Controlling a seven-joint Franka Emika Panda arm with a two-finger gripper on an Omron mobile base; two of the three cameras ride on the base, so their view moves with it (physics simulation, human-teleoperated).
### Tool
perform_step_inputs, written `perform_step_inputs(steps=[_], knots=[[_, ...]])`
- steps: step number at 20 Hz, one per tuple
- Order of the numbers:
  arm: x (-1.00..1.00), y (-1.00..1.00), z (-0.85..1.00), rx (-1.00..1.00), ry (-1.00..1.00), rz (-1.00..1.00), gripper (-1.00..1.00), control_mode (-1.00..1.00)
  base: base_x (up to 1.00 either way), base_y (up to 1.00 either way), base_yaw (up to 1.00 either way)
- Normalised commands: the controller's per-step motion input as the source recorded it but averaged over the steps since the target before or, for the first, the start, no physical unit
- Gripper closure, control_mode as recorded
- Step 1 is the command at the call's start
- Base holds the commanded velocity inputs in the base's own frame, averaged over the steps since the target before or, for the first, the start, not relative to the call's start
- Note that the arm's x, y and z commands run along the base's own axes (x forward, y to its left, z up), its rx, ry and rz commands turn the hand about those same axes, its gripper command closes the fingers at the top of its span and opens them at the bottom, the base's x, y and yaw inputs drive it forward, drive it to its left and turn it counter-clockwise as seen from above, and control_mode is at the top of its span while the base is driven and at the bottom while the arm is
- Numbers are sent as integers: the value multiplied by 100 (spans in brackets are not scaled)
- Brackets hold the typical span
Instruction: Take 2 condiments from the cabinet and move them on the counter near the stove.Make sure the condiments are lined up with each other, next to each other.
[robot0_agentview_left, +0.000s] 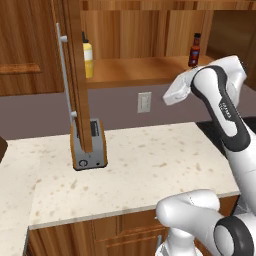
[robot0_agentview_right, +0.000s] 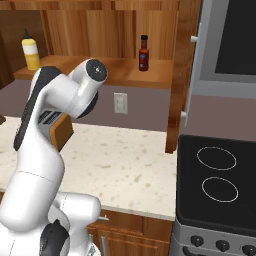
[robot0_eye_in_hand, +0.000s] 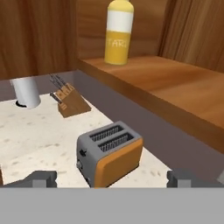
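Condiments both on the cabinet shelf, upright, well apart. Yellow squeeze bottle stands at the shelf's left end, just behind the open cabinet door; the hand view shows it at the top, white band round its middle, on the shelf near the edge. Dark red sauce bottle with black cap stands toward the shelf's right end; in the right base view it sits mid-shelf, left of the wooden side panel. Nothing else on the shelf that I can make out.

Door swung out, edge-on in the left base view, long silver bar handle down its left side.

Below, beige speckled surface carries a silver and orange toaster, partly behind the door in the left base view. Hand view also shows a wooden knife block and a white cylinder farther along the surface. White wall outlet on the grey backsplash under the shelf. Black stove with white ring outlines sits right of the surface, nothing on it.

Arm raised, elbow bent high, wrist level with the shelf edge, hand just below and in front of the red bottle in the left base view. Fingers wide apart, nothing between them; tips at the bottom of the hand view straddle the toaster below, touching nothing.
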Motion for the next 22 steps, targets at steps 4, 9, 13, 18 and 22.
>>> perform_step_inputs(steps=[4,9,13,18,22], knots=[[29,43,27,0,-2,4,-100,-100,0,0,0],[18,48,37,0,0,0,-100,-100,0,0,0],[18,45,34,0,0,0,-100,-100,0,0,0],[29,44,10,0,0,0,-100,-100,0,0,0],[41,32,0,0,1,0,-100,-100,0,0,0]])
